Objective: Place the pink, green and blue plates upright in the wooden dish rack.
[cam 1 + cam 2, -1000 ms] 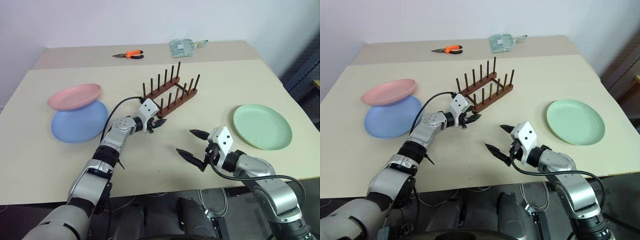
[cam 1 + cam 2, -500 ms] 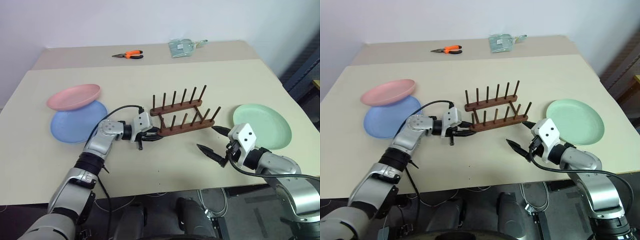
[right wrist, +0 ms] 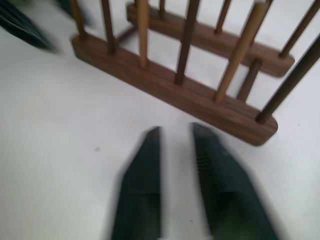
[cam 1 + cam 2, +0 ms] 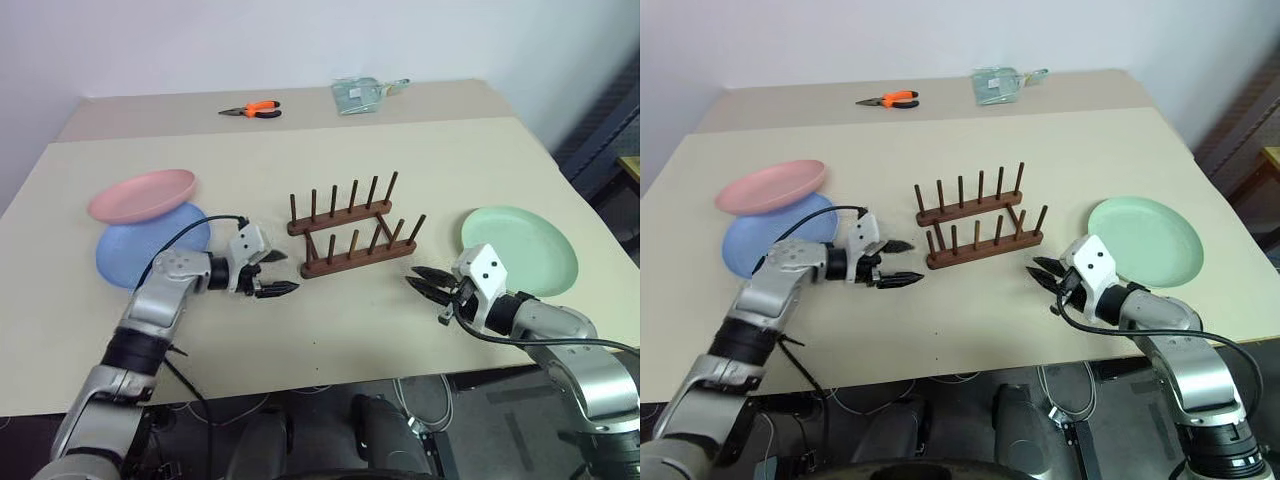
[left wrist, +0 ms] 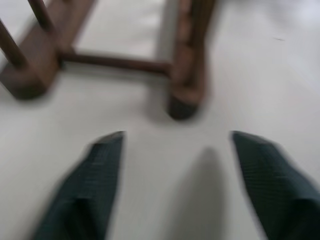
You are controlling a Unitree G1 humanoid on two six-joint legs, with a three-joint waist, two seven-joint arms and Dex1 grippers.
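While wooden dish rack (image 4: 352, 236) sits untouched between — left fingers (image 4: 268, 272) spread, right fingers (image 4: 428, 280) together.

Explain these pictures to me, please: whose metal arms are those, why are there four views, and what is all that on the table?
The arms belong to a humanoid robot. Two pictures come from cameras in its head, looking down over its arms; the other two come from a camera on each wrist, looking along that gripper's two black fingers.

On the table the wooden dish rack stands in the middle, with no plates in it. On the robot's left the pink plate rests partly on the blue plate; the green plate lies flat on its right. At the far edge lie orange-handled pliers and a clear packet.

The left gripper is open beside the rack's end; the right gripper is shut near the rack's other end. Neither holds anything.
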